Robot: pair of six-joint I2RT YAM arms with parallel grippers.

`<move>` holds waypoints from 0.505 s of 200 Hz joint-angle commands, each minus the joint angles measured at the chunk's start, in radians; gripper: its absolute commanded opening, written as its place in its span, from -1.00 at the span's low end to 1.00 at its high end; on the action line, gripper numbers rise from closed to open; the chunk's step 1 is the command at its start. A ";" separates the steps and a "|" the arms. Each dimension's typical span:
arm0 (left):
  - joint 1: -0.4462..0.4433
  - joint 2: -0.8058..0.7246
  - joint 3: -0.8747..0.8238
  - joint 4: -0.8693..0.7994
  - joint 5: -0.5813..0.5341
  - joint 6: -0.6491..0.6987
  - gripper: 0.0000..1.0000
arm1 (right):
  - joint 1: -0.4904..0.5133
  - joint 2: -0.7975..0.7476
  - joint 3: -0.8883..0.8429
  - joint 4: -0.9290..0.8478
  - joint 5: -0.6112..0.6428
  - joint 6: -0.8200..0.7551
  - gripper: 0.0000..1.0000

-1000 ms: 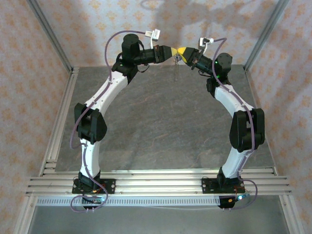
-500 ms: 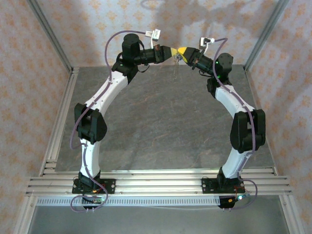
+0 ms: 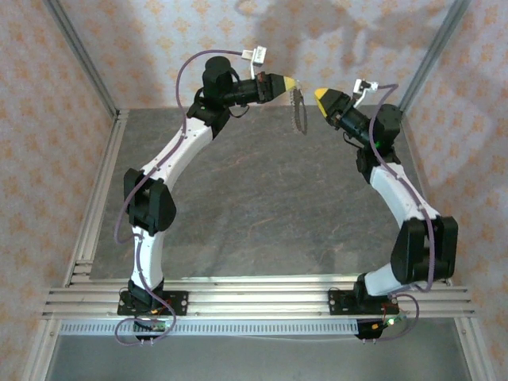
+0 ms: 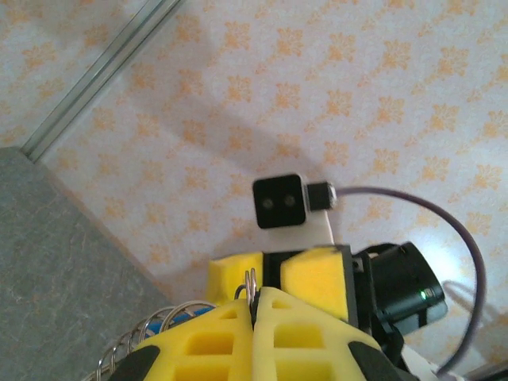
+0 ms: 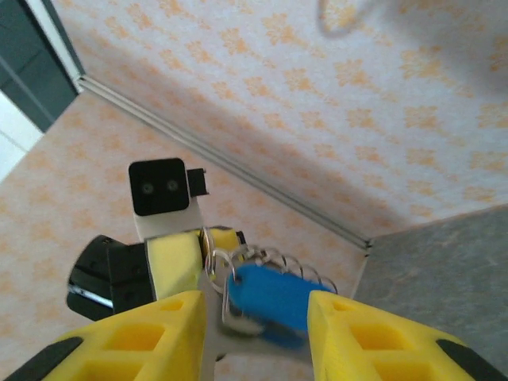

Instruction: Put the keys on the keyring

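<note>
My left gripper (image 3: 290,82) is raised near the back wall and shut on the thin wire keyring (image 3: 299,111), which hangs below its yellow tip. In the left wrist view the ring's wire (image 4: 251,282) is pinched between the closed fingers (image 4: 255,300), and its coiled part (image 4: 139,343) trails off to the left. My right gripper (image 3: 318,94) faces it from a short gap to the right, jaws open. In the right wrist view a blue-headed key (image 5: 274,300) dangles on the keyring (image 5: 209,248) beyond the spread fingers (image 5: 254,308), touching neither.
The grey table (image 3: 262,206) lies well below both grippers. Patterned walls (image 3: 48,119) and metal corner rails (image 3: 83,59) close in the back and sides. Each wrist's black camera block (image 4: 278,201) faces the other (image 5: 161,186).
My right gripper has opened and drawn back to the right, away from the left gripper. The keyring with the blue key now hangs from the left gripper alone.
</note>
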 commanded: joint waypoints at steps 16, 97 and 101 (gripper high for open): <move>-0.007 -0.030 -0.022 0.108 -0.014 -0.036 -1.00 | 0.030 -0.105 -0.018 -0.234 0.161 -0.266 -0.21; -0.016 -0.050 -0.039 0.109 -0.014 -0.031 -1.00 | 0.176 -0.092 0.096 -0.471 0.236 -0.528 -0.16; -0.018 -0.050 -0.037 0.107 -0.012 -0.032 -1.00 | 0.177 -0.092 0.098 -0.474 0.238 -0.531 -0.16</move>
